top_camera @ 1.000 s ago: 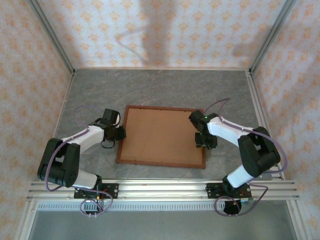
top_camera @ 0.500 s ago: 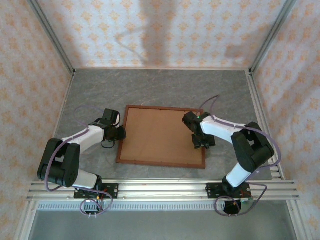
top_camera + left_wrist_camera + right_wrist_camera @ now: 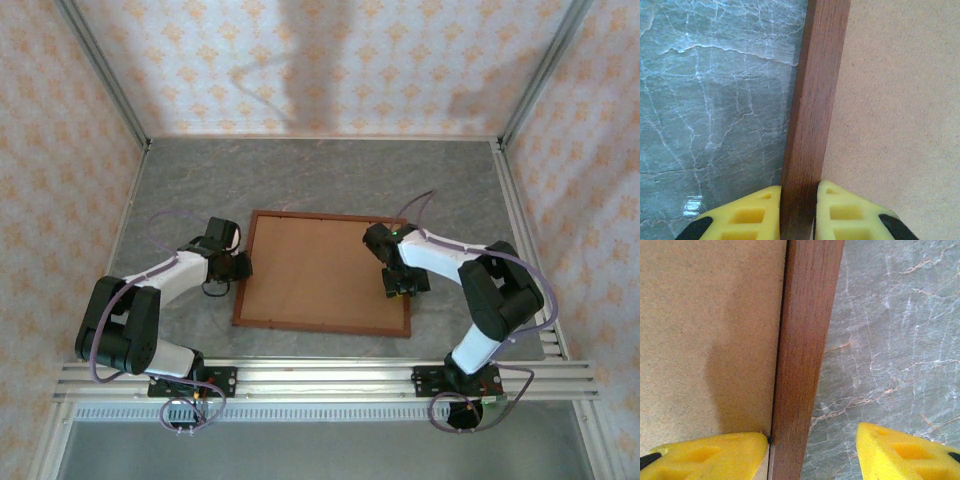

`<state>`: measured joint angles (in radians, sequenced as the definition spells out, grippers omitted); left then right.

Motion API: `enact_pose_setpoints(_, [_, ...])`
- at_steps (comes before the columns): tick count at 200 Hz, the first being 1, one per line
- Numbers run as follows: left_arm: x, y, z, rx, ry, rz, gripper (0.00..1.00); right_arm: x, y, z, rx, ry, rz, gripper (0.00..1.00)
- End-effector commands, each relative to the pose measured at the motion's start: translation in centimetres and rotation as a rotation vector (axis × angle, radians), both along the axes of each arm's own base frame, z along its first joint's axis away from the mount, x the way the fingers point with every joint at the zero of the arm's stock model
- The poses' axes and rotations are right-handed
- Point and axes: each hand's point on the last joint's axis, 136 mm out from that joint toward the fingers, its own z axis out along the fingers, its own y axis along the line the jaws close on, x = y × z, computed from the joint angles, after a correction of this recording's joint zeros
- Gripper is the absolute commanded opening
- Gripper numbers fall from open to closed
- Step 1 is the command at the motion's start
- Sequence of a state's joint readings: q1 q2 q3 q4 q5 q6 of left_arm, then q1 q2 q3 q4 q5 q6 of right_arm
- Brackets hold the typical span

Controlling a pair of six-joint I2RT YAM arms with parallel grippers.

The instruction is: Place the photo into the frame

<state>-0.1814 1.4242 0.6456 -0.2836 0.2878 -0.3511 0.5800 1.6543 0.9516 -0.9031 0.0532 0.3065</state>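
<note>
The right gripper [image 3: 812,435] has just let go, its fingers now spread astride the right rail of the thin reddish-brown wooden frame [image 3: 322,326]. The frame lies mid-table, toward the near edge of the grey marbled table [image 3: 300,180]. The left gripper [image 3: 797,189] stays clenched on the left rail. A plain brown backing board [image 3: 320,270] fills the frame; the photo presumably lies beneath it, so little seems left to do.

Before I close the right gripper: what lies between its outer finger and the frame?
Bare table, in the right wrist view; the outer finger of the right gripper stands clear of the frame.
</note>
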Motion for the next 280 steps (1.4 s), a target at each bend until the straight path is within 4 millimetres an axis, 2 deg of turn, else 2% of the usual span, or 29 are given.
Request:
enact_pose_setpoints(1, [-1.6, -0.6, -1.6, -0.028, 0.065, -0.002, 0.18, 3.3, 4.3, 1.8, 0.191, -0.133, -0.002, 0.61])
enact_pose_setpoints(20, [-1.6, -0.6, -1.5, -0.028, 0.064, -0.002, 0.18, 4.2, 3.2, 3.7, 0.195, -0.176, -0.023, 0.63])
enact_pose_setpoints(36, [-1.6, -0.6, -1.5, -0.027, 0.06, 0.0, 0.18, 5.1, 2.4, 4.4, 0.234, -0.202, -0.059, 0.64])
enact_pose_setpoints(61, [-1.7, -0.6, -1.3, -0.028, 0.059, -0.002, 0.18, 7.0, 1.8, 4.3, 0.332, -0.209, -0.131, 0.65])
enact_pose_setpoints(96, [-2.0, -0.4, -0.5, -0.029, 0.041, 0.007, 0.18, 9.6, 0.5, 2.8, 0.408, -0.199, -0.214, 0.63])
enact_pose_setpoints(138, [-2.6, -0.3, -0.2, -0.033, 0.036, 0.019, 0.18, 9.8, -1.0, 0.7, 0.34, -0.147, -0.215, 0.46])
enact_pose_setpoints(185, [-2.2, -0.1, 0.4, -0.022, 0.022, 0.026, 0.2, 9.6, -1.9, 0.2, 0.282, -0.142, -0.194, 0.24])
enact_pose_setpoints(212, [-1.7, 0.4, 1.3, 0.003, -0.008, 0.042, 0.28, 9.8, -2.1, 0.2, 0.267, -0.143, -0.179, 0.18])
enact_pose_setpoints(244, [-0.2, 1.6, 3.2, 0.069, -0.078, 0.079, 0.5, 10.1, -2.2, 0.3, 0.258, -0.152, -0.169, 0.16])
enact_pose_setpoints(280, [2.7, 2.8, 4.8, 0.147, -0.103, 0.095, 0.53, 10.5, -2.3, 0.5, 0.249, -0.166, -0.156, 0.16])
